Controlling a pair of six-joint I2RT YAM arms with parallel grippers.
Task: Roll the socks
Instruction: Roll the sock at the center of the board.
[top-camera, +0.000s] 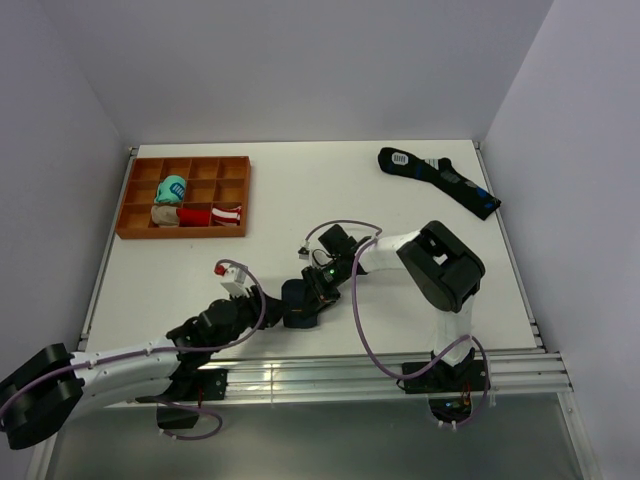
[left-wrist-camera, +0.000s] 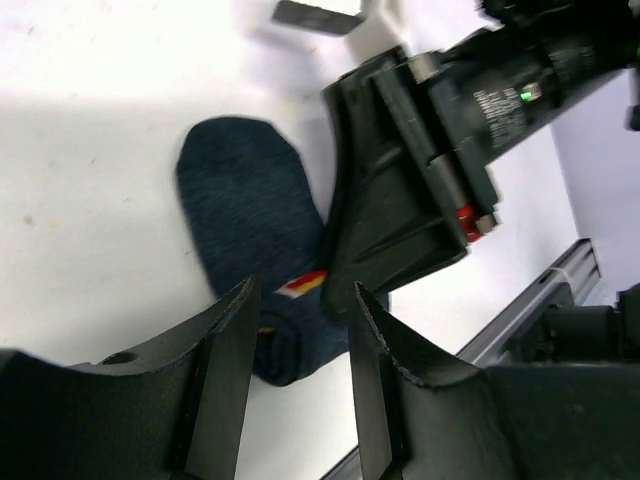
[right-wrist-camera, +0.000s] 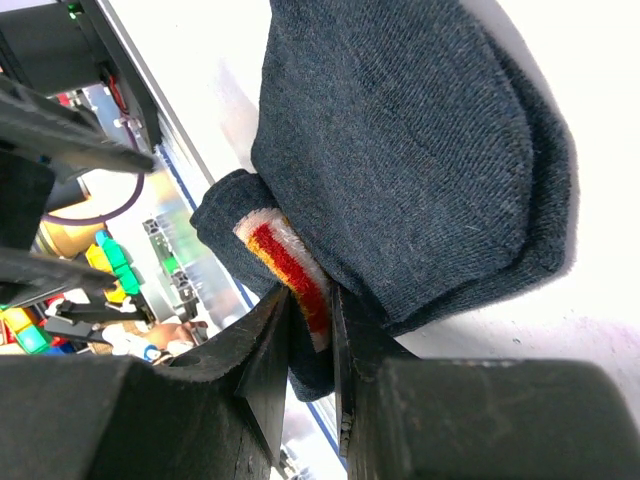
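Plainly, the greatest risk is judged to lie at the near end of the socks (right-wrist-camera: 400, 130), where only a thin fold by the red, white and yellow patch (right-wrist-camera: 290, 265) is pinched. If that fold is pulled or turned too fast, it could be slipped out of the grip and the fold would drop flat. A 2nd risk is judged to come from crowding: 2 grippers are placed at the same end of the socks, and a collision could be caused by any sideways move.

The left gripper (left-wrist-camera: 300, 345), on the left side of the socks, is seen with its jaws about half apart. The folded patch end is framed in the gap, yet contact with either finger cannot be confirmed, so nothing is taken to be held. The right gripper (right-wrist-camera: 312, 340), directly over the socks' patch end, is closed almost fully, and the fold is clamped between its fingers. The rounded end of the socks is laid flat on the table (top-camera: 300, 200).

Well beyond the socks, an orange tray (top-camera: 135, 190) of rolled bundles is seen to the far left, and a longer dark sock (top-camera: 440, 180) to the far right.
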